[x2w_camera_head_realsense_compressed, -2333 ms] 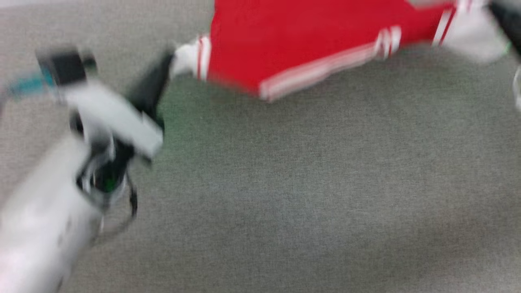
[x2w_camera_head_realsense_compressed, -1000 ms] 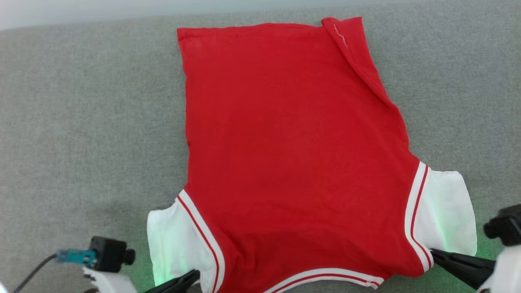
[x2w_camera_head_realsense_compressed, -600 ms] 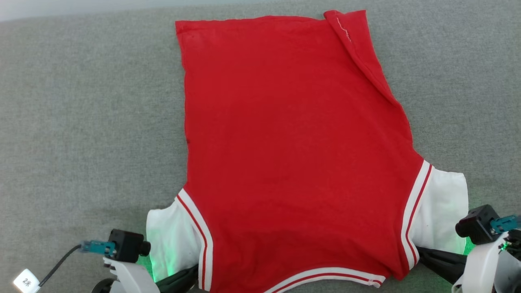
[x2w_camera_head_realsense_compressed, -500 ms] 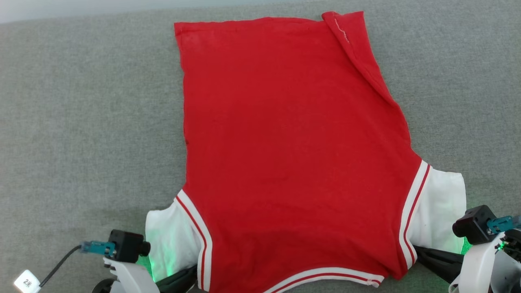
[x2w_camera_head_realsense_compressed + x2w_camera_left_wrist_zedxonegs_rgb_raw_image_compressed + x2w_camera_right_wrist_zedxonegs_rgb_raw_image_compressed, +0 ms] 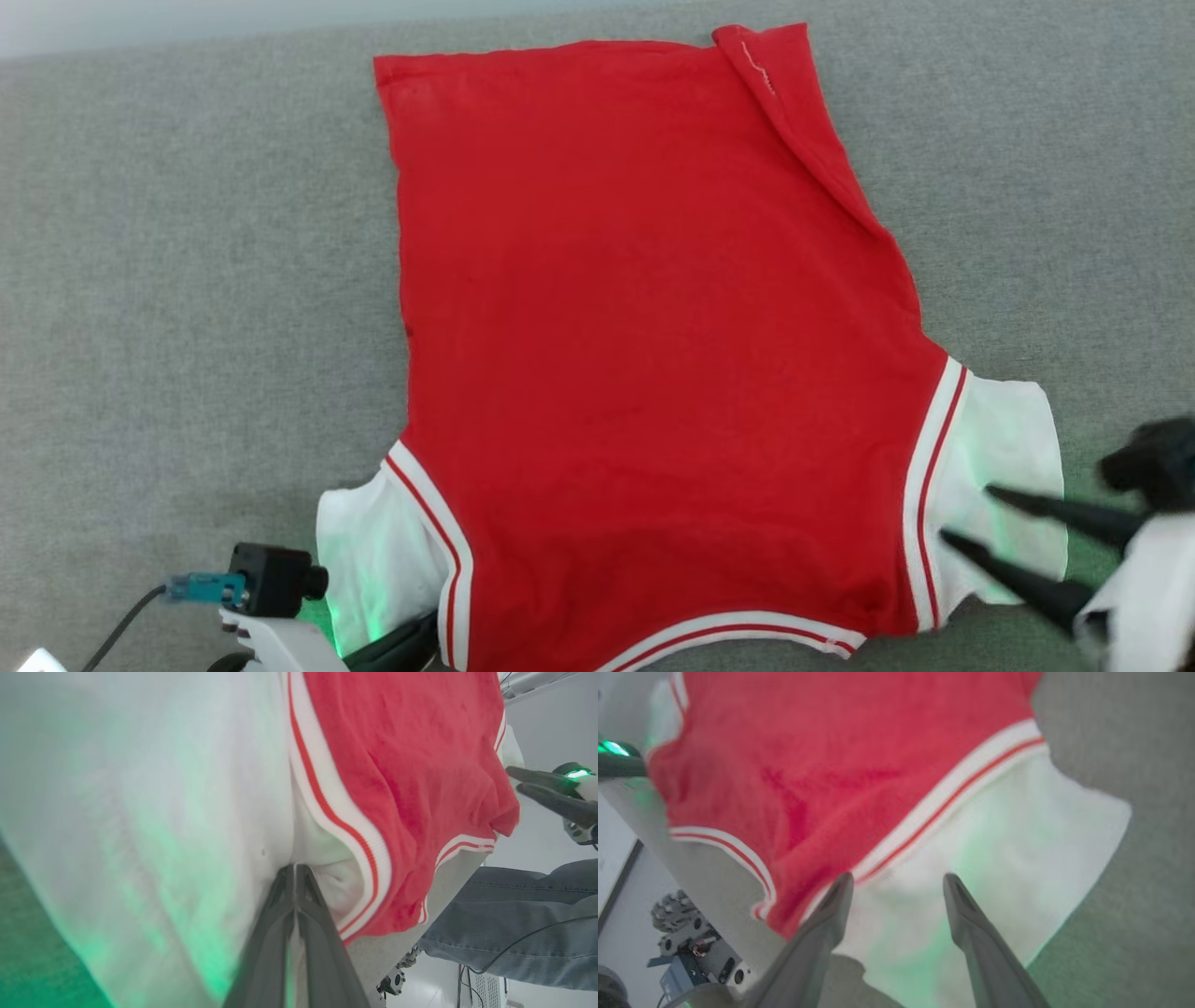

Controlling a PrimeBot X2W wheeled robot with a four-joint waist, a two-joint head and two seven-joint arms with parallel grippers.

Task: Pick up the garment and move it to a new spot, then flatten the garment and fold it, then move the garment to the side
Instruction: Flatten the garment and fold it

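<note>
- Left gripper, lower left of the head view: fingers pressed together, pinching a white sleeve of the garment.
- Right gripper, lower right of the head view: jaws spread wide, tips over the other white sleeve.
- Centre of frame: the garment lies spread flat, plain red side up, on the grey cloth surface, with its upper-right hem corner folded over.
</note>
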